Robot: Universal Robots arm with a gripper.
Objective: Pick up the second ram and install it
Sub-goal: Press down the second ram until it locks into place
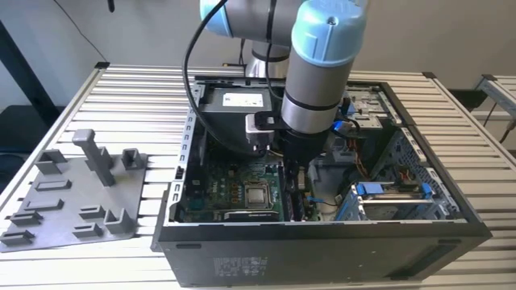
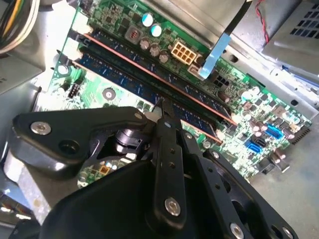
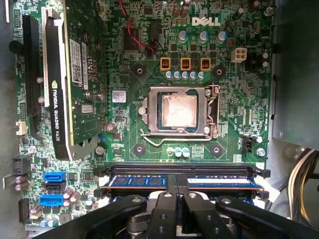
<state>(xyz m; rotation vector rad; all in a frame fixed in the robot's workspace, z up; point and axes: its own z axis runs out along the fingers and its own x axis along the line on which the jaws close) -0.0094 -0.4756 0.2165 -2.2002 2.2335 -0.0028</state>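
The second ram (image 2: 117,79), a dark board with blue-black chips, stands on edge in a motherboard slot, next to another stick (image 2: 149,62) in the neighbouring slot. My gripper (image 2: 162,105) is shut, and its joined tips rest on the middle of the second ram's top edge. The fingers close along the stick's length, not across it. In the first wrist view the gripper (image 3: 175,191) sits over the memory slots (image 3: 219,182), below the CPU socket (image 3: 178,110). In the exterior view the gripper (image 1: 294,178) reaches down into the open computer case (image 1: 322,248).
A grey plastic tray (image 1: 48,232) with an upright post (image 1: 95,156) lies on the slatted table at the exterior view's left. Inside the case are a graphics card (image 3: 75,74), a blue flat cable (image 2: 217,50), a drive cage (image 1: 395,196) and loose wires (image 3: 301,184).
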